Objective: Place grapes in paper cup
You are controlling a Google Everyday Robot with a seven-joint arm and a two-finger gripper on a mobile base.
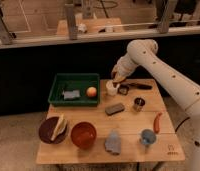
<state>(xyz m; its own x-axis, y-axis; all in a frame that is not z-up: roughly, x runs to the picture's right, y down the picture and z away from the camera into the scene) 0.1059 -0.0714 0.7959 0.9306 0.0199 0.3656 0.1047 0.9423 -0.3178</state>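
Note:
The white paper cup [111,88] stands upright near the table's far edge, just right of the green tray. My gripper [118,80] hangs right above the cup's right rim, reaching down from the white arm [158,65]. It is shut on a small reddish-brown lump, the grapes [120,78], held just above the cup's opening. The cup's inside is partly hidden by the gripper.
A green tray [58,95] holds a grey item and an orange fruit [91,92]. Nearby are a dark object [124,90], a black utensil [139,86], a metal cup [138,103], a grey block [114,108], a red bowl [83,135], a plate [53,130], a blue cup [147,137] and a red pepper [156,122].

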